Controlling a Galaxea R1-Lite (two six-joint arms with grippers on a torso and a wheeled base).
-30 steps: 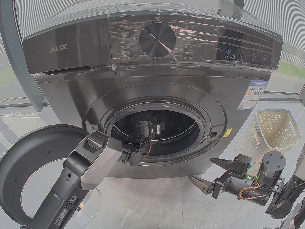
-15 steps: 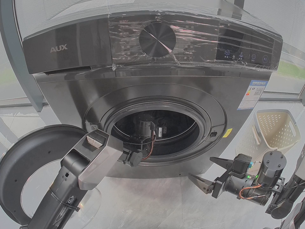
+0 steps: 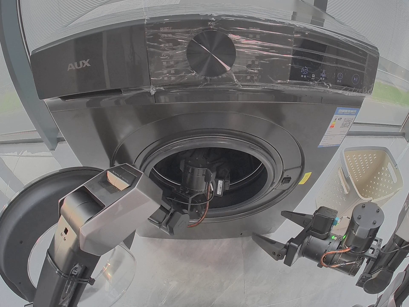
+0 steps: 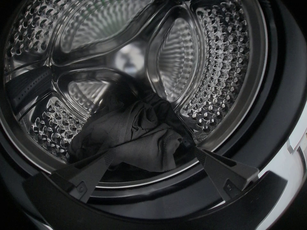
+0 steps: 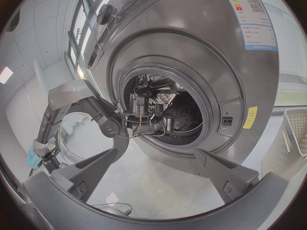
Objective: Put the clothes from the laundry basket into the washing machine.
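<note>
One washer (image 3: 204, 116), door (image 3: 25, 209) swung open on the left. One basket (image 3: 375, 171) stood on the floor at the washer's right. One dark bundle of clothes (image 4: 140, 138) lay low in the drum. Left gripper (image 4: 153, 150) was at the drum mouth, open, empty. Right gripper (image 3: 269, 224) was open before the washer. Two front stickers: blue-white label (image 3: 338, 126), yellow tag (image 3: 305, 178).

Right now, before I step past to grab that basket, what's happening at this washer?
The left gripper is at the mouth of the washing machine, open, with a dark garment lying loose in the drum just beyond it. The right gripper hangs open and empty low in front of the machine, near the laundry basket. The door stands open.
</note>
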